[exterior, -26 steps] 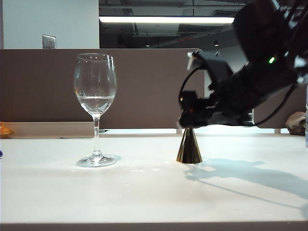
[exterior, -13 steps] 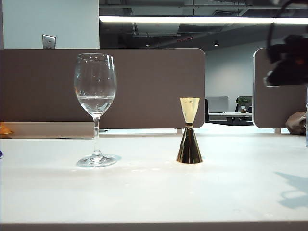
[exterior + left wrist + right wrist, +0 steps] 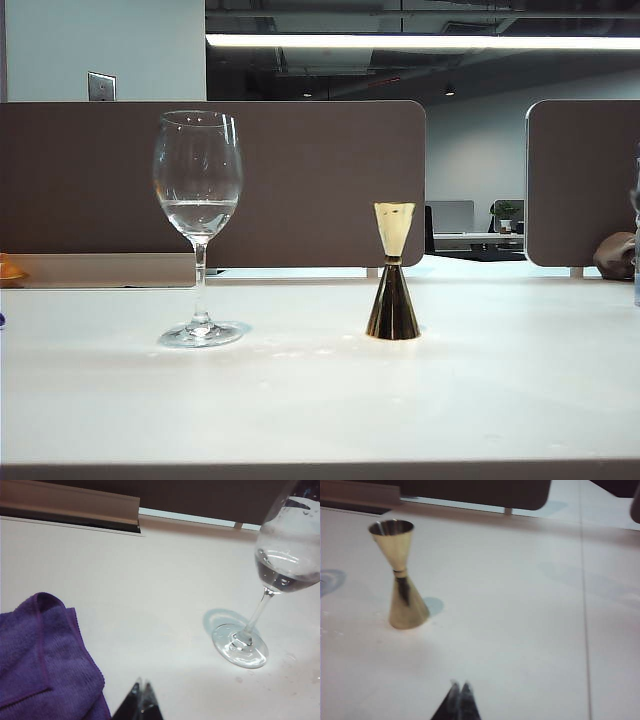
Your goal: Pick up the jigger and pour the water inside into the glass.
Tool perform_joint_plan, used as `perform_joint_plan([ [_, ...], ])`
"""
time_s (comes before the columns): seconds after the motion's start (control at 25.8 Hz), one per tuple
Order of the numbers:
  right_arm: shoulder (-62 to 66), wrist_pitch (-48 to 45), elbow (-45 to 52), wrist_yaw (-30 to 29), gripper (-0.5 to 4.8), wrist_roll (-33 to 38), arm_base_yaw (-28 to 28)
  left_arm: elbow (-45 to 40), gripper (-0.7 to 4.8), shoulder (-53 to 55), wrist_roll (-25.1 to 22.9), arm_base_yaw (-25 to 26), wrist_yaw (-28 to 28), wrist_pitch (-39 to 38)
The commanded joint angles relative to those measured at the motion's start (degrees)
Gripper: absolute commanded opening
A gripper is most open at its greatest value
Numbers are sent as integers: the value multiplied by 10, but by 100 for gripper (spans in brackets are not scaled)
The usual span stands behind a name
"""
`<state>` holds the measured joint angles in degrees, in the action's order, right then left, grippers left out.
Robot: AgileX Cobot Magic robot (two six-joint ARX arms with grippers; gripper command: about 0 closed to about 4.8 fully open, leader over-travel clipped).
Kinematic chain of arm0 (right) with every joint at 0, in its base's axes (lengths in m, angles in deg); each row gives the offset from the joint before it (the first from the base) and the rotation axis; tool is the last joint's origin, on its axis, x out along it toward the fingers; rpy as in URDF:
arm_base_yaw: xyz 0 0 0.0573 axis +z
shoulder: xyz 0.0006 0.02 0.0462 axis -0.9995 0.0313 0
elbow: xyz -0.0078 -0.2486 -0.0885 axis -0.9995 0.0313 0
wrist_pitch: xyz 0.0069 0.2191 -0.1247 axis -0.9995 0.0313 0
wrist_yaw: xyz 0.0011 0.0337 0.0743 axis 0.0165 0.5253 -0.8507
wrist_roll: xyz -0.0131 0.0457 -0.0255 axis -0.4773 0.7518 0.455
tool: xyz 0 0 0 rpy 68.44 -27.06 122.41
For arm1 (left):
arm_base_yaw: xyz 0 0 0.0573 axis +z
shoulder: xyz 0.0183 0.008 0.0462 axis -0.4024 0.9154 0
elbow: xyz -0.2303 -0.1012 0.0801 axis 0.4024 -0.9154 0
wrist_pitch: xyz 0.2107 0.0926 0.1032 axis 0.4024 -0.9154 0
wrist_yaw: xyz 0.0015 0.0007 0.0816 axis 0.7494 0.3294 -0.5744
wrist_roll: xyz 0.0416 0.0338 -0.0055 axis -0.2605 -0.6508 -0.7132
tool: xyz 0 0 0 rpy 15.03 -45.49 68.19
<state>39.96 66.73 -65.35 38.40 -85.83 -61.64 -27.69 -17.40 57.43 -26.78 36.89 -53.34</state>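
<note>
1. The right arm, which a second ago leaned over the jigger (image 3: pixel 393 272) in the exterior view, is now gone from that view altogether. Half a second ago only its dark end showed at the upper right edge.
2. The jigger stands upright on the table (image 3: pixel 320 400) with nothing touching it, to the right of the glass (image 3: pixel 198 225) and well apart from it.
3. The right gripper (image 3: pixel 459 694) is pulled back from the jigger in its wrist view, its two tips pressed together with nothing between them.
4. The left gripper (image 3: pixel 141 692) is likewise closed and empty. It hovers above the table, well back from the glass, beside a purple cloth (image 3: pixel 45 660).
5. Water (image 3: pixel 198 215) already lies in the bowl of the glass, well below the rim. My reading is that the pour is done and the jigger has been set back down, so little or nothing of the task remains.
6. The jigger is polished gold metal, two cones joined at a narrow waist, the lower one dark with reflections and the open top cone paler.
7. The glass is thin and clear, with a rounded bowl, a slim stem and a flat round foot; droplets cling to its inside wall in the left wrist view.
8. The table is smooth and white, with a few small wet spots near the glass foot; the cloth looks soft and napped.
</note>
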Motion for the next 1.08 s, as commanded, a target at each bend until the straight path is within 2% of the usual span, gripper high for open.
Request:
perform_joint_plan([
  [0.04, -19, -2, 18, 3, -6, 23, -27, 1, -5, 0, -1, 1, 2, 7],
  [0.08, -24, -1, 22, -5, -6, 35, -37, 1, -5, 0, -1, 1, 2, 7],
  [0.19, -55, 31, 23, -76, -6, 31, -84, 1, -5, 0, -1, 1, 2, 7],
  [0.43, -123, 124, 23, -85, -6, 31, -153, 1, -5, 0, -1, 1, 2, 7],
  [0.81, -203, 175, 23, -102, -6, 33, -205, 1, -5, 1, -1, 1, 2, 7],
  [0.97, -203, 183, 23, -134, -6, 32, -207, 1, -5, 0, -1, 1, 2, 7],
  [1.08, -203, 183, 23, -137, -6, 32, -207, 1, -5, 0, -1, 1, 2, 7],
])
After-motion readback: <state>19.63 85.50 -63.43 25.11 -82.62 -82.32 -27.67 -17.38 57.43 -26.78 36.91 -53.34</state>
